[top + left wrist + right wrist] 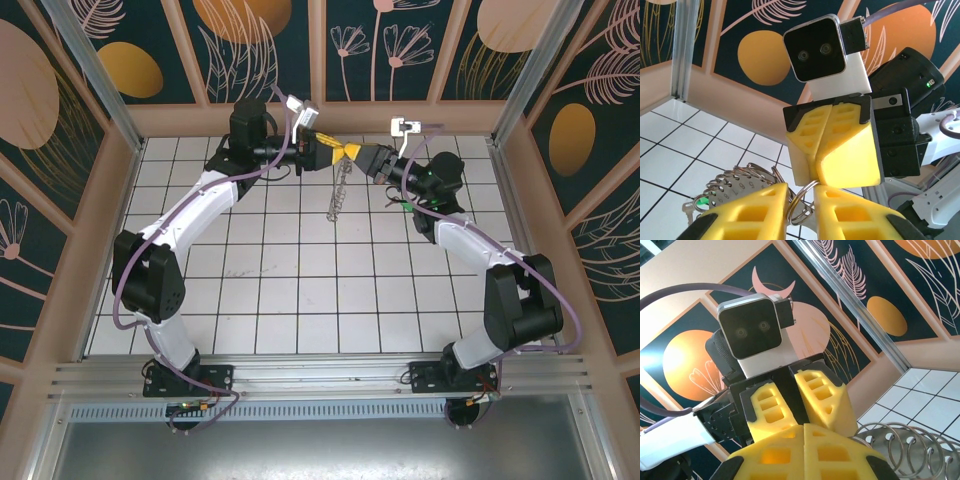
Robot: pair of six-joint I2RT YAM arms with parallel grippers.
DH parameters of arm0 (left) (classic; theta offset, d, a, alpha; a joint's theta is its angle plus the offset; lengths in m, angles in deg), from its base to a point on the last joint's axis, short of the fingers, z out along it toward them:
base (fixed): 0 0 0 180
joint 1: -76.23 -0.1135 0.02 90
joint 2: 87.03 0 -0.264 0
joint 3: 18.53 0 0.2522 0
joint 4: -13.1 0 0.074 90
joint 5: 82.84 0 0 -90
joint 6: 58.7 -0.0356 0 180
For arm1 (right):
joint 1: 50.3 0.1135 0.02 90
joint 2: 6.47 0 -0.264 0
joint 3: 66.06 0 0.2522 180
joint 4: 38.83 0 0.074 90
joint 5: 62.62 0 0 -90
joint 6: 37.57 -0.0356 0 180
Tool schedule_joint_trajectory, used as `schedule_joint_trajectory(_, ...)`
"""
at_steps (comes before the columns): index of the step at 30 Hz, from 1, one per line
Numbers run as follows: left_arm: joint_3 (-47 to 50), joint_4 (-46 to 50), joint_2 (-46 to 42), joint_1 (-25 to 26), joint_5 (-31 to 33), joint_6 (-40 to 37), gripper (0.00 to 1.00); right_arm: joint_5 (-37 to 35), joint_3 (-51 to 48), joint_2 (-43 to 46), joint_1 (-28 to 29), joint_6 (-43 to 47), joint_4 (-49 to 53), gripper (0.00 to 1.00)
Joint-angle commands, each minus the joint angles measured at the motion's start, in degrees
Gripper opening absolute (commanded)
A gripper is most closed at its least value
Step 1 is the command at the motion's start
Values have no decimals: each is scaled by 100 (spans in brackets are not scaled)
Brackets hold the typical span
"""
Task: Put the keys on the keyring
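Both arms are reaching inward, tips meeting above the far tiles (300,262). The right gripper (820,174) is clenching the keyring (337,195) by its top loop, the left gripper (801,210) standing slightly parted around it, the green key (702,201) lying on the table under the right arm

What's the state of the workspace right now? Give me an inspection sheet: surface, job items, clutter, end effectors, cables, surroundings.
Surface: white tiled table.
Job's things: keyring, coiled, hangs where the end effectors meet; key, green head, on the table under the right arm, not threaded.
Clutter: nothing seen.
End effectors: left end effector slightly apart, ring loop in the gap; right end effector shut, tip to tip with it.
Cables: purple cables run along both arms.
Surroundings: leaf-patterned wall panels; metal rail at near edge.
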Motion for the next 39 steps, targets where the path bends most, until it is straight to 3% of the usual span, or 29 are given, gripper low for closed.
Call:
schedule_joint_trajectory(1,-160,-133,33,91,-199,-109,22,-135,-9,9,40,163,-70,0)
schedule_joint_trajectory(9,-129,-97,55,92,-313,-143,0,-276,-185,22,-46,137,-73,0)
schedule_joint_trajectory(16,38,-238,17,92,-348,-146,0,-189,-286,-94,-51,40,-245,0)
schedule_joint_trajectory(18,73,-276,12,92,-353,-146,0,-166,-340,-101,-47,12,-306,21)
schedule_joint_trajectory(19,69,-284,6,92,-354,-149,0,-173,-369,-90,-47,12,-320,26)
schedule_joint_trajectory(23,56,-341,25,92,-402,-102,0,-129,-466,-60,-76,-2,-385,32)
schedule_joint_trajectory(27,56,-381,31,92,-413,-48,0,-72,-527,-52,-87,-48,-480,30)
schedule_joint_trajectory(39,41,-392,35,92,-446,0,0,270,-349,-133,4,-138,-700,10)
